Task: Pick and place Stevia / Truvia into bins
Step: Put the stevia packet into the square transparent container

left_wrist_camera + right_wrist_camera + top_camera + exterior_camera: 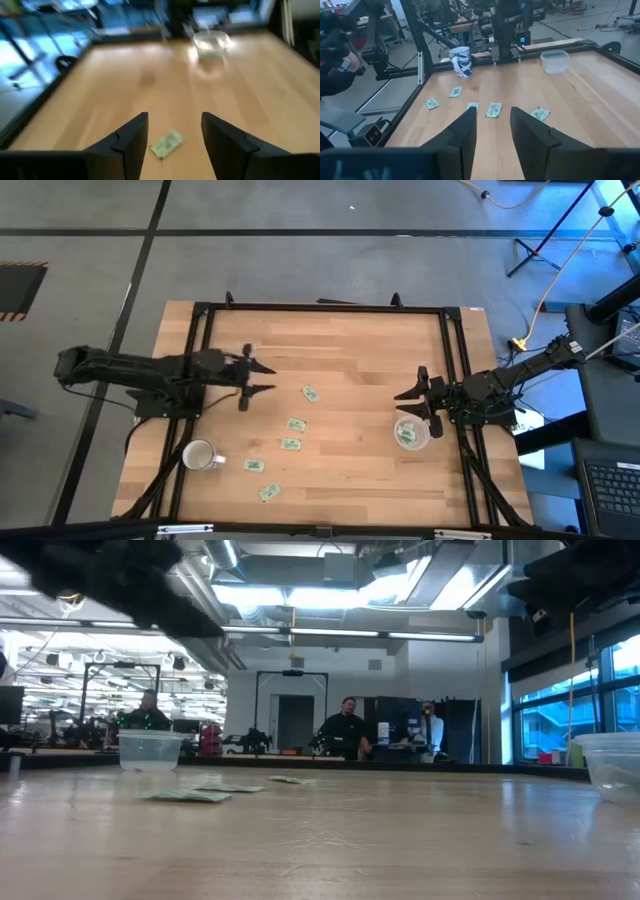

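While both arms reach in over the wooden table (350, 360), the left claw (262, 377) sits in the left-centre of the high view w/ its fingers partly open and nothing between them; in the left wrist view one sachet (166, 144) lies on the wood below the gap, not touched. Right claw (405, 395) is at centre-right, fingers partly apart, also holding nothing, just beside a clear bin (410, 432) that has a green sachet inside. Five more Stevia sachets lie loose in the lower middle of the high view: one (310, 393) near the left claw, two (296, 424) (291, 444) stacked close below it, two (255, 466) (269, 492) toward the bottom. White mug (199, 456) stands lower left, apart from the sachets. 2nd clear bin (555, 61) shows in the right wrist view's upper right, on the table's far side by the left arm's base. Low view: people in the room behind.
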You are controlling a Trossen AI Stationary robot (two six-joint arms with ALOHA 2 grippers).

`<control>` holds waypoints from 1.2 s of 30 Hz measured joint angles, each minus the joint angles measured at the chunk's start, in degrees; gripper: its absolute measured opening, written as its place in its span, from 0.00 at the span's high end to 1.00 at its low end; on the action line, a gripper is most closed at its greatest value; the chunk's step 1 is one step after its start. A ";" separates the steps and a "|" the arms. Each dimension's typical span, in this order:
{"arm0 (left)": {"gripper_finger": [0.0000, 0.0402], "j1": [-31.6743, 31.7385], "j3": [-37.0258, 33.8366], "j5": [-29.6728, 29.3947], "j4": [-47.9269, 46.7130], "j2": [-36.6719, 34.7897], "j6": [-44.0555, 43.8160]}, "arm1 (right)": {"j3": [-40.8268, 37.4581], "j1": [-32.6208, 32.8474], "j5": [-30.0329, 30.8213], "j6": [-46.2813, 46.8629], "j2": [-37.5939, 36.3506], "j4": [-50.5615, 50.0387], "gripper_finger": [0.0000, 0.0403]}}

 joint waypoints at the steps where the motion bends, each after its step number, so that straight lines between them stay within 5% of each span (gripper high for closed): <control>1: 0.55 0.00 2.71 1.12 -2.15 3.75 1.27 | 0.00 0.00 0.00 -0.05 0.00 0.01 0.70; 10: 0.55 0.00 26.43 3.86 -21.54 32.51 15.52 | 0.00 0.00 0.00 -0.06 0.00 -0.02 0.70; 18: 0.55 0.00 40.85 1.64 -30.47 50.35 26.27 | 0.02 0.00 0.00 0.12 0.02 -0.52 0.70; 28: 0.55 0.02 46.26 -10.24 -32.18 62.67 26.92 | 0.02 0.02 -6.17 3.06 0.04 -1.17 0.70; 36: 0.55 -0.11 46.74 -4.22 -34.27 63.34 29.06 | 0.02 0.02 -6.49 5.15 0.04 -1.08 0.70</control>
